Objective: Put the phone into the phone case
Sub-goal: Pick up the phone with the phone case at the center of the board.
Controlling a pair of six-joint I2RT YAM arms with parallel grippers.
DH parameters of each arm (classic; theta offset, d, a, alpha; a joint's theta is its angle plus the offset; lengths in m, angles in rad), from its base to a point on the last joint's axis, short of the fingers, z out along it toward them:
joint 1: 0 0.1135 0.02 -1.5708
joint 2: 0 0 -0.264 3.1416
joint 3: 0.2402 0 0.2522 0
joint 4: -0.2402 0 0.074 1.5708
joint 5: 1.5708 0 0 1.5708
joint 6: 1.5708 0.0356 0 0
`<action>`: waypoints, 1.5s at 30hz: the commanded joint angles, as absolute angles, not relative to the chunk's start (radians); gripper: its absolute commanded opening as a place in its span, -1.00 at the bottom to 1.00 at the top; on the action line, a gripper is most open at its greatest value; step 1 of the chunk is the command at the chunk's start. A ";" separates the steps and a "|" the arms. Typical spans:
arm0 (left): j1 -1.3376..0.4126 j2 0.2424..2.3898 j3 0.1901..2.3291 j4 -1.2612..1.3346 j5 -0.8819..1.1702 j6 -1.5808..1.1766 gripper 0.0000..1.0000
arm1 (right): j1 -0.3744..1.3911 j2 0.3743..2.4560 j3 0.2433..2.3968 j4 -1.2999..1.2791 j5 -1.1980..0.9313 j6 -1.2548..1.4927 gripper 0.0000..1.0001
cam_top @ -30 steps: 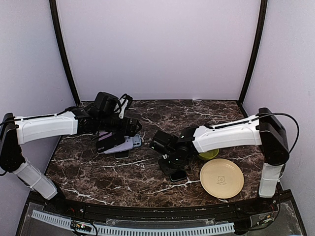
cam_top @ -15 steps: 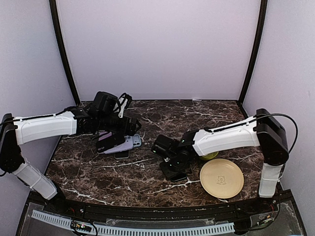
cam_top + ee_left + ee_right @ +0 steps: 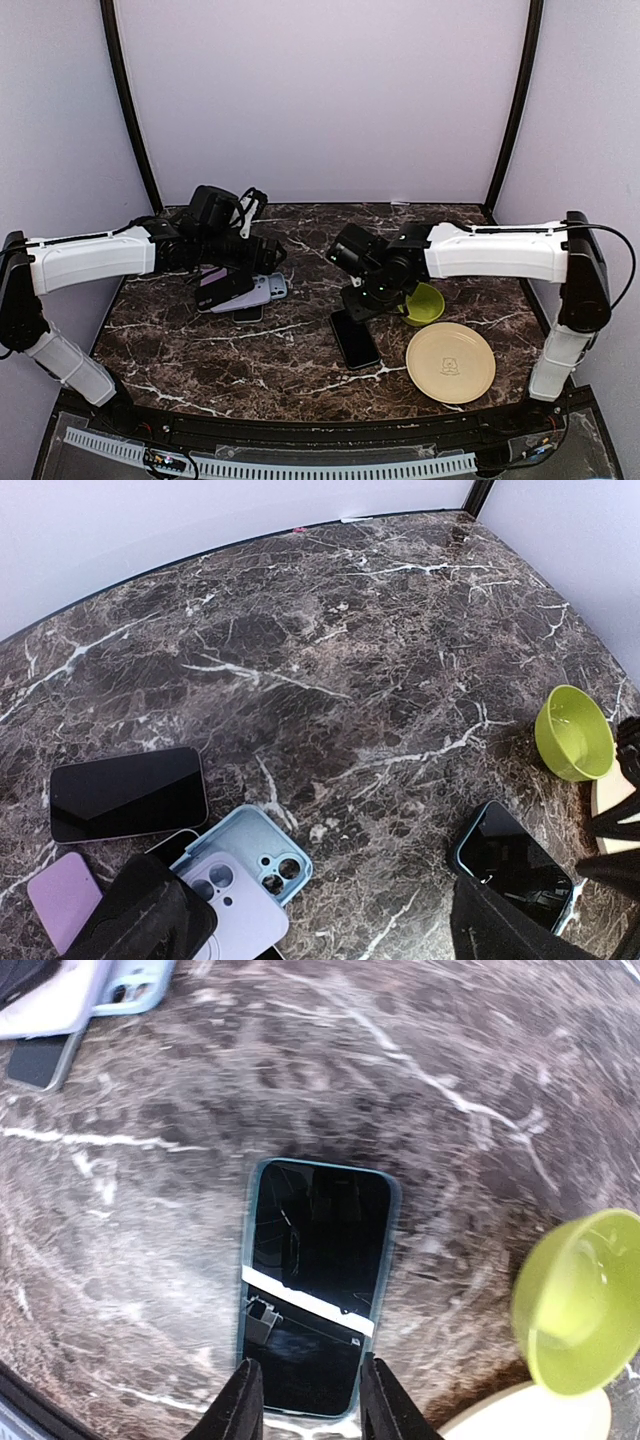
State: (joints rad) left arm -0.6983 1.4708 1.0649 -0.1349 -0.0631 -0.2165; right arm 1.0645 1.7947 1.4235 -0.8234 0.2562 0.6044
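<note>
Both arms are built alike: long links are clad in white plastic shells, while joints, wrist blocks & camera mounts are finished in matte black. On the left arm (image 3: 90,262) a looped cable (image 3: 255,198), black, is carried above the wrist. On the right arm (image 3: 500,252) a thin cable (image 3: 622,243), also black, is run over the shoulder joint. The left hand (image 3: 320,920) & right hand (image 3: 303,1400) are fitted w/ black fingers (image 3: 240,1405), approx. tapered.

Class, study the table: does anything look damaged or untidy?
The phone beside the green bowl has a straight white band across its dark screen, just a reflection. On the left, the cases lie heaped, overlapping each other askew.
</note>
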 commanded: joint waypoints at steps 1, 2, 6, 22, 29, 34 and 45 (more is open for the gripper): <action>-0.699 1.429 1.060 -0.120 -0.067 -0.203 0.87 | 1.021 1.804 1.336 -0.839 0.252 0.615 -0.30; -0.699 1.431 1.060 -0.119 -0.068 -0.203 0.87 | 1.017 1.807 1.324 -0.829 0.248 0.616 -0.30; -0.699 1.432 1.059 -0.120 -0.067 -0.203 0.87 | 1.011 1.827 1.276 -0.790 0.227 0.615 -0.37; -0.699 1.442 1.060 -0.120 -0.065 -0.201 0.87 | 1.048 1.909 1.163 -0.774 0.256 0.673 -0.57; -0.699 1.438 1.058 -0.120 -0.067 -0.201 0.87 | 1.082 1.903 1.342 -0.919 0.351 0.656 0.21; -0.699 1.434 1.059 -0.120 -0.058 -0.198 0.87 | 1.099 1.859 1.384 -0.848 0.249 0.660 0.97; -0.699 1.436 1.059 -0.118 -0.049 -0.197 0.87 | 1.100 1.908 1.289 -0.737 0.136 0.711 0.97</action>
